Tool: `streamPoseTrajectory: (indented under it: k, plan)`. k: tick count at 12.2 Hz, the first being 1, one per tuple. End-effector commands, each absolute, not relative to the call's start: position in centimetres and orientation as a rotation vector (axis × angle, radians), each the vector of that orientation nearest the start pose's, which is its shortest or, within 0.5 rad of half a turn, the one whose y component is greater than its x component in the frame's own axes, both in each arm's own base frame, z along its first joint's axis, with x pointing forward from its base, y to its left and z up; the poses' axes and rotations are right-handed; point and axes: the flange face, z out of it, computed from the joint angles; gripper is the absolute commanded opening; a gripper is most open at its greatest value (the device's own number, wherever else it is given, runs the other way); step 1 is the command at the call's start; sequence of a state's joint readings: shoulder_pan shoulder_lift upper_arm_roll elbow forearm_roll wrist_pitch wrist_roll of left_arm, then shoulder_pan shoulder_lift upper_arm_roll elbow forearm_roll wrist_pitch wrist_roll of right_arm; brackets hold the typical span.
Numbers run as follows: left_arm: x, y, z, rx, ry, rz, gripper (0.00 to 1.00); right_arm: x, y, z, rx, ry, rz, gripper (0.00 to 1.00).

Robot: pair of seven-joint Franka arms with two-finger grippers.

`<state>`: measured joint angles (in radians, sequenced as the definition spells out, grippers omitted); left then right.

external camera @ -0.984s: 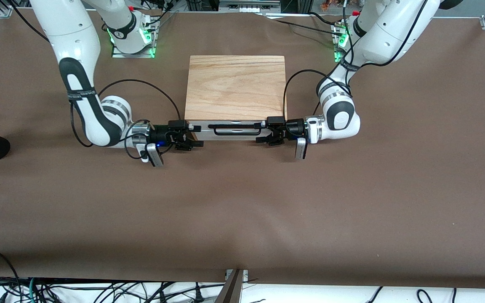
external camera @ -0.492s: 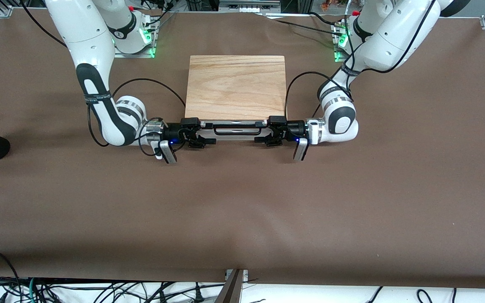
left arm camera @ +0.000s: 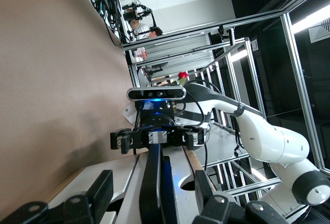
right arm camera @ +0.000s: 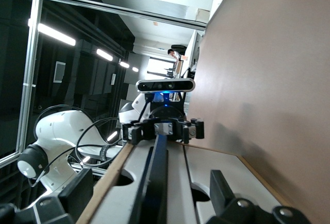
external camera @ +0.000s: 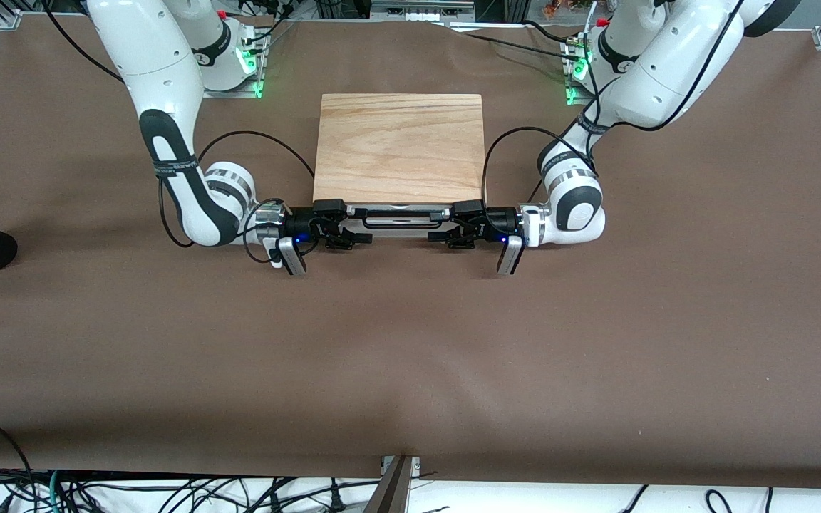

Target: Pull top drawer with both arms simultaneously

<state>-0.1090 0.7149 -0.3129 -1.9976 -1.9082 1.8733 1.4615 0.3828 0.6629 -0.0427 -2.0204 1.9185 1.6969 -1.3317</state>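
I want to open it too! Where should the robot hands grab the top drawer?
Probably by the long black bar handle on the top drawer front, one hand at each end, coming in sideways from the cabinet's two ends. The bar stands off the panel, so fingers fit around it. The left hand and right hand already straddle its ends.

Bare table [external camera: 410, 356] nearer the camera than the top drawer [external camera: 400, 218]; handle ends occupied by left gripper [external camera: 459, 229] and right gripper [external camera: 339, 229].
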Motion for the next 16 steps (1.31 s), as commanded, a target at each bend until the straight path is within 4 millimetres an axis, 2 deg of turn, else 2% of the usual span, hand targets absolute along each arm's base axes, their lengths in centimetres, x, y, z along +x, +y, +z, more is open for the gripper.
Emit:
streamPoseTrajectory:
  k: [1, 2, 3, 4, 5, 8, 10, 12, 13, 14, 15, 16]
  plan:
    - [49.1, -30.8, 12.4, 1.509, -0.13, 0.254, 0.7, 50.7, 29.2, 13.8, -1.58, -0.112, -0.141, 0.95]
    - [48.6, -30.7, 12.1, 1.513, -0.125, 0.245, 0.67, 50.6, 29.2, 13.8, -1.585, -0.089, -0.119, 0.95]
    - [48.4, -30.5, 11.9, 1.516, -0.122, 0.24, 0.51, 50.3, 29.8, 13.8, -1.587, -0.074, -0.088, 0.95]
    - [48.0, -30.4, 11.8, 1.521, -0.127, 0.231, 0.41, 50.2, 30.0, 13.8, -1.59, -0.06, -0.065, 0.95]
    - [47.8, -30.1, 11.7, 1.524, -0.127, 0.229, 0.36, 50.0, 30.1, 13.8, -1.593, -0.051, -0.046, 0.95]
    - [47.3, -29.8, 11.5, 1.53, -0.126, 0.219, 0.36, 50.1, 30.4, 14.4, -1.592, -0.035, -0.012, 0.94]
    - [46.7, -29.7, 11.2, 1.534, -0.124, 0.211, 0.26, 49.8, 31.1, 14.6, -1.601, -0.041, -0.003, 0.94]
    - [45.9, -29.7, 10.9, 1.537, -0.123, 0.198, 0.0, 49.9, 31.7, 14.9, -1.609, -0.054, -0.007, 0.94]
    - [45.5, -29.6, 10.8, 1.537, -0.129, 0.192, 0.0, 50.0, 32.4, 15.2, -1.613, -0.065, -0.01, 0.91]
    - [45.5, -29.6, 10.9, 1.537, -0.131, 0.193, 0.0, 50.0, 32.7, 15.3, -1.625, -0.067, -0.017, 0.82]
    - [45.5, -29.7, 10.9, 1.537, -0.131, 0.19, 0.0, 50.2, 32.8, 15.5, -1.634, -0.068, -0.027, 0.78]
    - [45.5, -29.7, 10.9, 1.537, -0.129, 0.189, 0.0, 50.3, 33.2, 15.8, -1.632, -0.074, -0.03, 0.77]
